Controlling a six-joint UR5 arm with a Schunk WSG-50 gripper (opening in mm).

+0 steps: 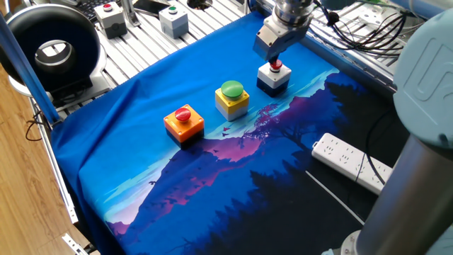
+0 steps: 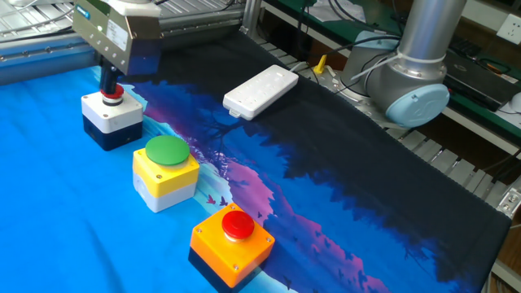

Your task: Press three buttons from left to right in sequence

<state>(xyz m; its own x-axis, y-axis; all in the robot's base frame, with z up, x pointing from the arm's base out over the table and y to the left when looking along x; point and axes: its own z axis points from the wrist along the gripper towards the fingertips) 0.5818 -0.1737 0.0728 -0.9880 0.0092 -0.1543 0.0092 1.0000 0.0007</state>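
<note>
On the blue printed cloth (image 1: 127, 149), three small box switches are being shown in a diagonal row. Going by the other fixed view, the orange box (image 2: 231, 245) is lying nearest, a flat red cap on its top and screws at its corners. Next the yellow box (image 2: 166, 174) is sitting, topped by a broad green dome, smooth and glossy. Farthest along, the white-and-navy box (image 2: 111, 119) is being met from above by the gripper (image 2: 108, 83), whose tips are resting on or just over its small red cap; whether the fingers are together or parted cannot be told.

All three are being judged as light, hard plastic cubes, stiff-walled and not fragile. No grasp is being called for: each is to be pushed straight down on the centre of its cap, since an off-centre push is likely to slide or tip a box this light on the soft cloth.

Beyond the row, a white power strip (image 2: 260, 90) is lying on the dark part of the cloth, well apart from the boxes.
</note>
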